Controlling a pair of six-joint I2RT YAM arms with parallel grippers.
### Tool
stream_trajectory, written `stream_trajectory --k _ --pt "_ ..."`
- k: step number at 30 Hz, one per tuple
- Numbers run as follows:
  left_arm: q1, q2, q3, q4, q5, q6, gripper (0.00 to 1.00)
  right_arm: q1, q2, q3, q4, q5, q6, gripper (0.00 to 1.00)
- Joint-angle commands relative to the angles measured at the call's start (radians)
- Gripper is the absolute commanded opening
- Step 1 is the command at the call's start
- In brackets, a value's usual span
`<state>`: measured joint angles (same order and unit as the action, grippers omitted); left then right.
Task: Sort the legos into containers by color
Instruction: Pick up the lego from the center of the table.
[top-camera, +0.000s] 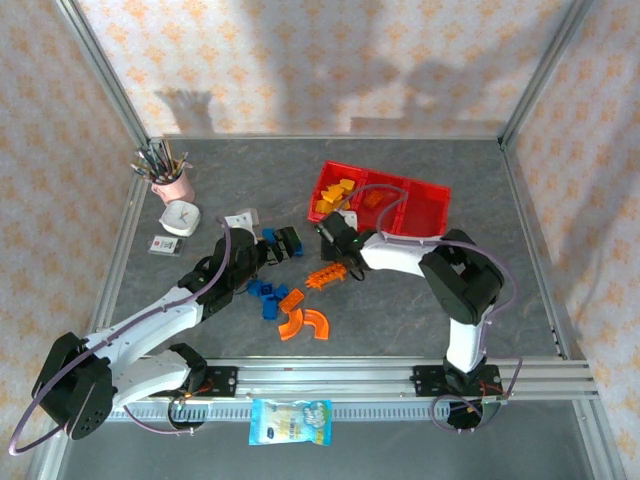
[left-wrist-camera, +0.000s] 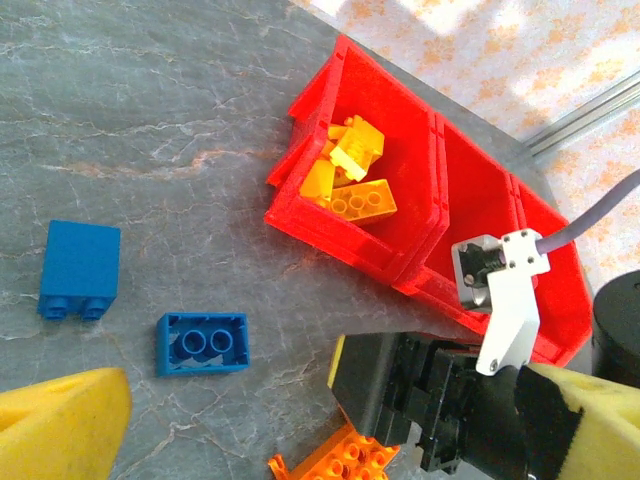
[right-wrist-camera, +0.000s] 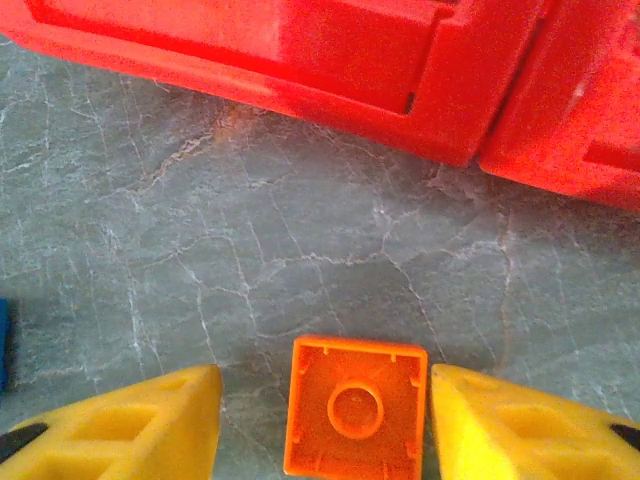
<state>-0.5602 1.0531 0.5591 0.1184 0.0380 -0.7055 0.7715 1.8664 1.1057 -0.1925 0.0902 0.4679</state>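
Released right gripper (right-wrist-camera: 320, 400) straddles an upturned orange square plastic brick (right-wrist-camera: 355, 418) lying off-centre; centre it, then close squarely.

An upturned orange brick (right-wrist-camera: 355, 418) lies on the grey tabletop (right-wrist-camera: 300, 230), between the spread yellow fingers (right-wrist-camera: 130, 425) of the right claw (right-wrist-camera: 325, 395). The red tray (right-wrist-camera: 300, 50) wall runs above.
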Motion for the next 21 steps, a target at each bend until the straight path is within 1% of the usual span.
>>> stream_trajectory --k 1,8,13,16,21 --pt "0.012 -0.019 -0.008 -0.008 -0.027 0.001 0.99 0.002 0.030 0.033 -0.011 0.049 -0.011 0.53" --pt "0.019 -0.012 -0.004 0.000 -0.021 0.003 0.99 0.000 0.052 0.039 -0.018 0.051 -0.019 0.46" --pt "0.020 0.000 0.005 0.000 -0.006 0.003 0.99 0.002 0.043 0.041 -0.021 0.039 -0.033 0.37" --pt "0.020 -0.001 0.016 -0.008 0.001 0.000 0.99 -0.001 0.021 0.043 -0.024 0.023 -0.044 0.33" --pt "0.019 -0.020 0.024 -0.012 0.012 -0.002 0.99 -0.003 -0.045 0.039 -0.047 0.022 -0.048 0.32"
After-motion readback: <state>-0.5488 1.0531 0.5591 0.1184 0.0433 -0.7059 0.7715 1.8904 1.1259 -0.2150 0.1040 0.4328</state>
